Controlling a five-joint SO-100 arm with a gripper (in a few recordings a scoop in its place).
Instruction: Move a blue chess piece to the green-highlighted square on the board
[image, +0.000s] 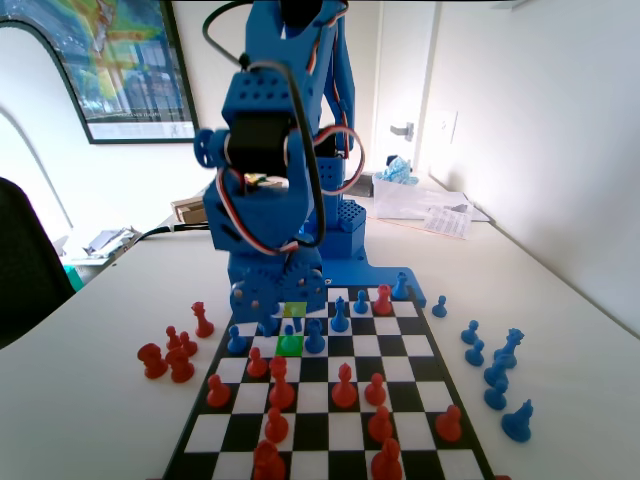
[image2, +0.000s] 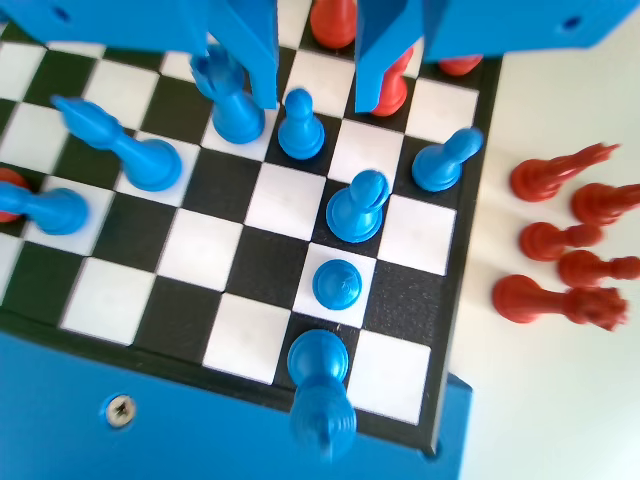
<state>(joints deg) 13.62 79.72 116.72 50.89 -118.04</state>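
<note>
Looking along the board (image: 400, 440) in the fixed view, we find the green-highlighted square (image: 290, 346) near the far edge, by the arm's base, with a small blue pawn (image: 289, 331) standing at its far side; whether its base sits fully inside the green we cannot tell. A duller yellow-olive square (image: 294, 311) lies two squares beyond it.

In the wrist view the gripper (image2: 316, 70) hangs with its jaws apart and empty, and a blue pawn (image2: 300, 125) stands just below the gap. We judge this pawn to be the blue chess piece of the task, though matching it across views is uncertain.

If the pawn is to be gripped, we should come straight down so the jaws straddle the head evenly, then close on the neck.

The crowding is the worry. A taller blue piece (image2: 228, 95) stands right against the left jaw, and a red pawn (image2: 392, 85) is partly hidden behind the right jaw; either could tip. Another blue pawn (image2: 358, 205) stands one square nearer the board's blue edge. Captured red pieces (image2: 560, 240) lie on the table off the right edge, well clear.
</note>
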